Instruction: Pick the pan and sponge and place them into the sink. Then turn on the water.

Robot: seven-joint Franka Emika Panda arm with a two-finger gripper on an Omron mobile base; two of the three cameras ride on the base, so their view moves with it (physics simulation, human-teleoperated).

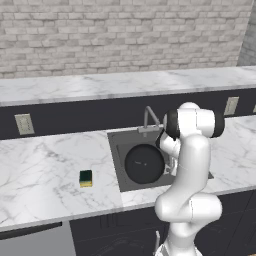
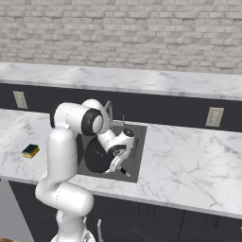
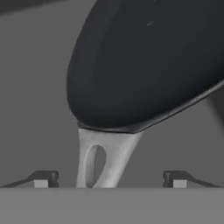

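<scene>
While lying in sink (image 1: 116, 150), pan (image 1: 144, 163) looks round, matte black.

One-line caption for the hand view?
Open claw straddling the handle of the black pan lying in the sink.

No legible text, label, brand, number or sign found on any surface. Nothing further to record.
</scene>
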